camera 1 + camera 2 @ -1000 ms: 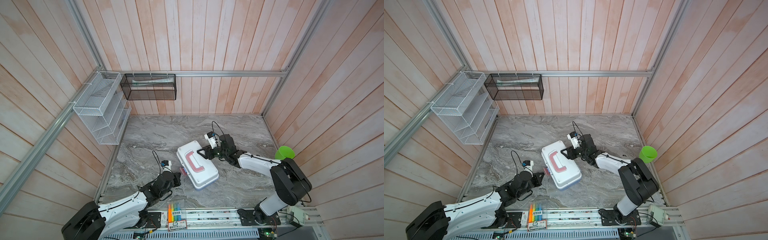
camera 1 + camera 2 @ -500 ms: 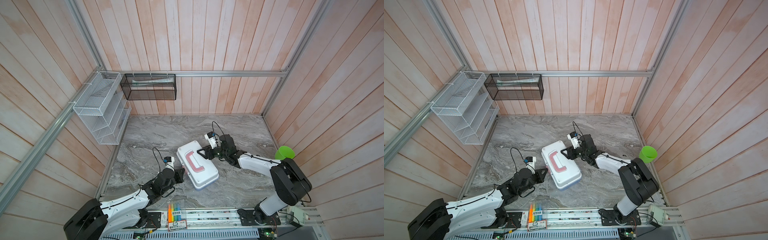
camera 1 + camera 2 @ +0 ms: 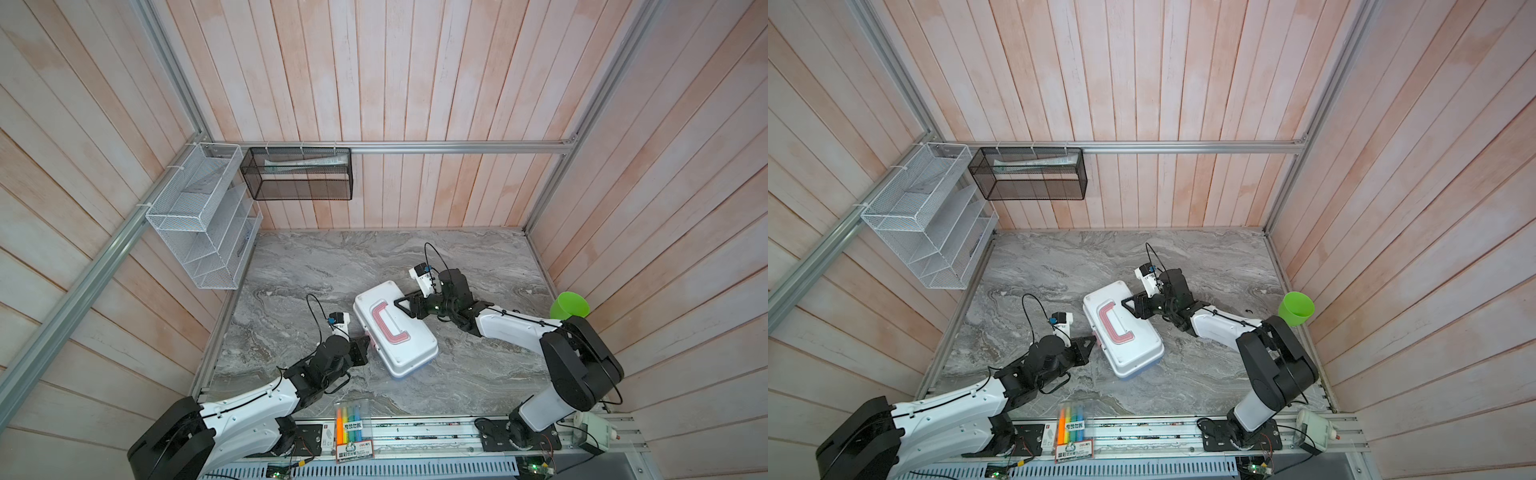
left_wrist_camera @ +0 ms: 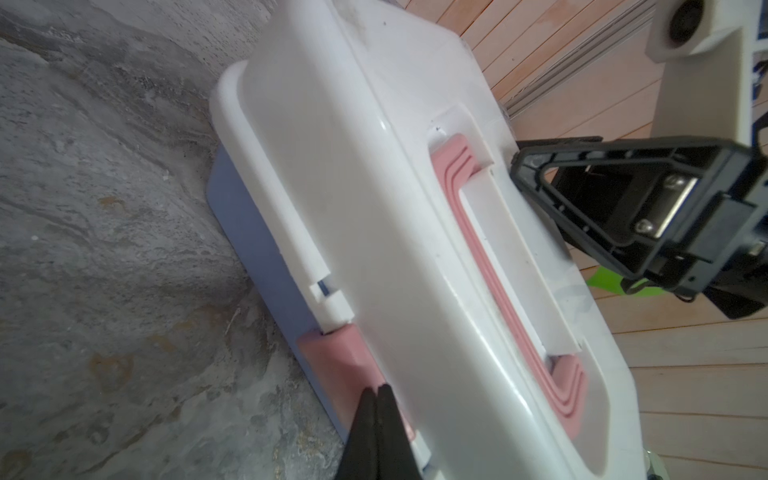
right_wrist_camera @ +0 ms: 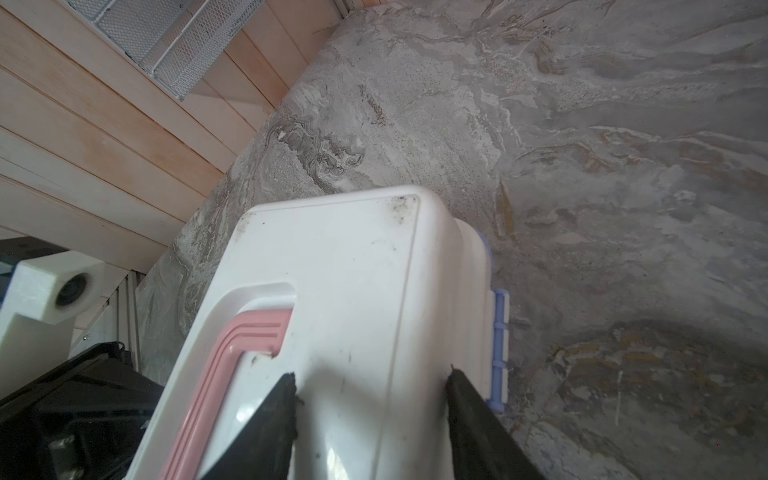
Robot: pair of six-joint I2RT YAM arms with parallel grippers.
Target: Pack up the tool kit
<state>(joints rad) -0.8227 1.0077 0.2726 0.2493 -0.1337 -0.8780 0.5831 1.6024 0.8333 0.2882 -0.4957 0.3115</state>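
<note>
Tool kit [image 3: 395,332] lay closed on the tabletop [image 3: 332,257], contents hidden. Only the left wrist view showed the left tool [image 4: 376,392] pinched together, empty, against the pink latch [image 4: 332,353]; the right tool [image 5: 372,374] stood spread across the lid [image 5: 332,249], grip unclear.

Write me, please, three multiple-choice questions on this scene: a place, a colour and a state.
1. Where does the pack of highlighter pens lie? A in the white wire rack; B at the table's edge by the arm bases; C in the black mesh basket.
2. What colour is the handle on the tool kit case? A pink; B green; C black.
3. How is the left gripper? A wide open; B shut; C holding the green cup.
Answers: 1 B, both top views show it at the arms' rail; 2 A, pink against the white lid; 3 B, its jaws meet at the pink latch.
</note>
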